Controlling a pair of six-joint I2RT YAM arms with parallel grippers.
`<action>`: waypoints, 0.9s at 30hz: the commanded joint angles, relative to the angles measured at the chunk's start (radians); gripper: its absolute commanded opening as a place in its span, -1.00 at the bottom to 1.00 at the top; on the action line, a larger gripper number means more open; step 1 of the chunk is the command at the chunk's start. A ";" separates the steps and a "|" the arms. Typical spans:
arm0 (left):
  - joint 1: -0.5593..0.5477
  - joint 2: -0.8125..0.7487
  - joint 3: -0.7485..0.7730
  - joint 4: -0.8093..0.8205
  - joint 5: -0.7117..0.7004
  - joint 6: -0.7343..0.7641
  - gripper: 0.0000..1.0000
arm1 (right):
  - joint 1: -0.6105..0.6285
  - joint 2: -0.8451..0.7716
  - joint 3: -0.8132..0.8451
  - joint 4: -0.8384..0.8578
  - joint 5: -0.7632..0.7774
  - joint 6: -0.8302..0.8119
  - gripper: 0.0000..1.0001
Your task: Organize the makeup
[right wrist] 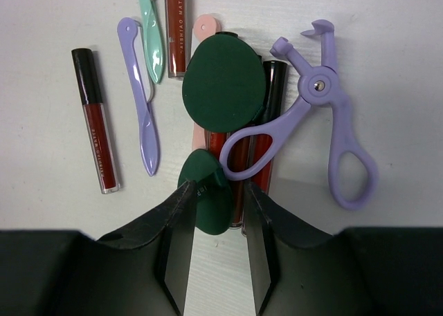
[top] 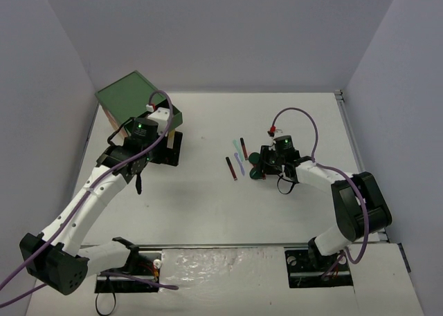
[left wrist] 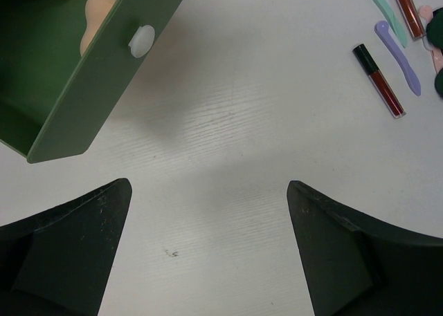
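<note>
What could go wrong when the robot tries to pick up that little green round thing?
1. The right gripper has a finger on each side of the small green pad, which lies on top of the red tubes. It might pinch a tube too, or the thin pad might slip out.
2. The purple curler has a handle loop right beside the pad. Lifting the pad could snag the loop and drag the curler along.

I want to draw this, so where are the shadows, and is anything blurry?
Left wrist view: the green drawer throws a soft grey shadow on the white table. Right wrist view: sharp enough to read letters on the red lipstick; the purple curler has a faint shadow beside it. Top view: even light, but the little things look too small to make out.
</note>
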 commanded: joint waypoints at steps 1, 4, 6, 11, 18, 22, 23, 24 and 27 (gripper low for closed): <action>0.010 -0.001 0.033 0.060 0.011 -0.005 0.88 | 0.007 -0.006 0.008 0.062 -0.016 -0.004 -0.44; 0.010 0.001 0.033 0.060 0.013 -0.005 0.88 | 0.007 -0.011 0.008 0.064 -0.025 -0.003 -0.56; 0.010 0.001 0.032 0.061 0.013 -0.005 0.88 | 0.007 -0.011 0.009 0.067 -0.028 -0.004 -0.66; 0.010 0.005 0.033 0.061 0.024 -0.006 0.88 | 0.007 -0.016 0.012 0.067 -0.042 -0.003 -0.88; 0.010 0.009 0.035 0.068 0.060 -0.016 0.88 | 0.012 -0.081 0.027 0.056 -0.097 0.000 -1.00; 0.010 0.008 0.041 0.088 0.141 -0.054 0.88 | 0.020 -0.171 0.043 0.059 -0.166 -0.003 -1.00; 0.010 0.010 0.045 0.102 0.182 -0.076 0.88 | 0.023 -0.207 0.049 0.060 -0.179 -0.006 -1.00; 0.011 0.010 0.045 0.117 0.212 -0.094 0.88 | 0.024 -0.234 0.053 0.077 -0.199 -0.006 -1.00; 0.010 0.013 0.044 0.163 0.297 -0.139 0.88 | 0.024 -0.308 0.067 0.125 -0.288 0.000 -1.00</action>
